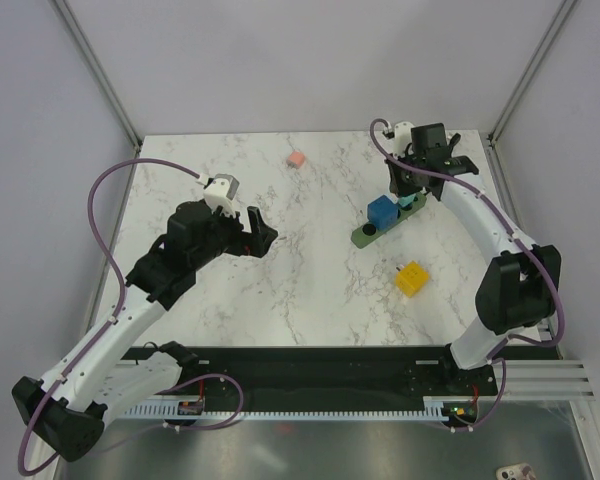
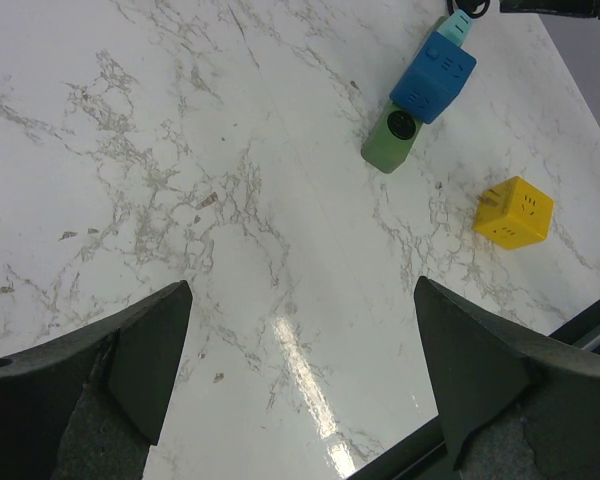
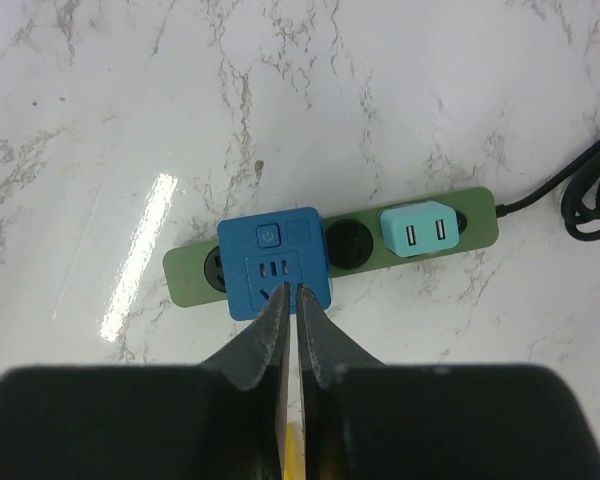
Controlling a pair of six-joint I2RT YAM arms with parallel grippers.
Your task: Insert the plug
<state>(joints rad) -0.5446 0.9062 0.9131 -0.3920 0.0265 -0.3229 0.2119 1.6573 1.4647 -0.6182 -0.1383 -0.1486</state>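
Right jaws together, empty, over blue plug [image 3: 270, 250] on green strip [image 3: 188, 277]; left jaws apart.

Robot lab cell, aluminium frame [image 1: 99, 75], white panels [image 1: 280, 60], marble-look table [image 1: 310, 280]

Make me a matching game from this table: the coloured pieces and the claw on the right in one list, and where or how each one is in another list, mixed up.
Things
1. blue cube
2. yellow cube
3. pink block
4. right claw

Places or states
A. shut, gripping nothing
B. alone near the far edge of the table
C. seated on the green power strip
D. loose on the table, between the strip and the near edge

Pairs: 1-C, 2-D, 3-B, 4-A
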